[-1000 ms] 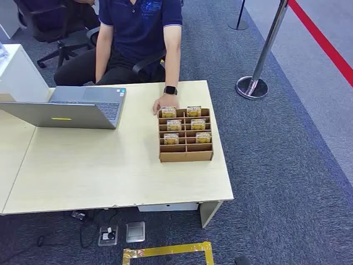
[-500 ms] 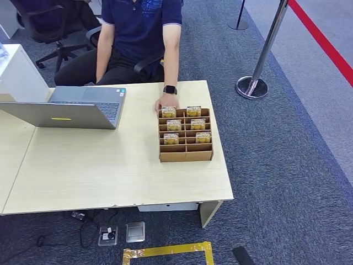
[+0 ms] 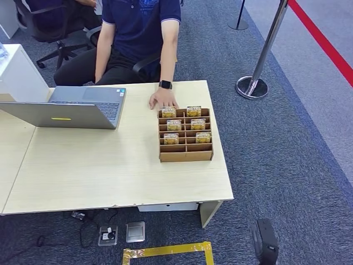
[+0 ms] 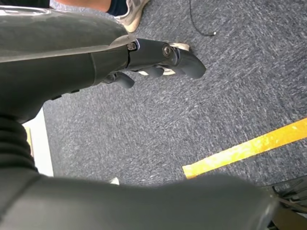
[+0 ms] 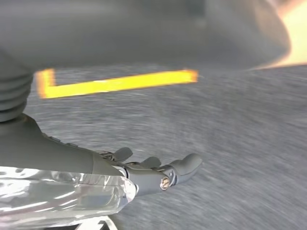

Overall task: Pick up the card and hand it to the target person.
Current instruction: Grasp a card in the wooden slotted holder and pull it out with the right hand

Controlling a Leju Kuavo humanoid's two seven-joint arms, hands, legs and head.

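Several yellow cards (image 3: 174,125) stand upright in the slots of a brown cardboard tray (image 3: 186,157) on the right part of the wooden table (image 3: 104,165). A person in a dark blue shirt (image 3: 139,27) sits behind the table, one hand (image 3: 162,100) flat on the tabletop just behind the tray. My right hand (image 3: 265,243) is low at the bottom right, over the carpet and well short of the table; its fingers (image 5: 181,167) are stretched out and hold nothing. My left hand (image 4: 159,57) hangs over the carpet, fingers spread, holding nothing.
An open grey laptop (image 3: 70,107) sits on the table's left. A chrome stanchion (image 3: 253,83) with a red belt stands on the carpet to the right. A yellow tape outline (image 3: 166,251) and floor sockets (image 3: 124,233) lie in front of the table.
My right hand has risen into the head view at the bottom right. The person's hand has slid off the tray's back edge, slightly left and back.
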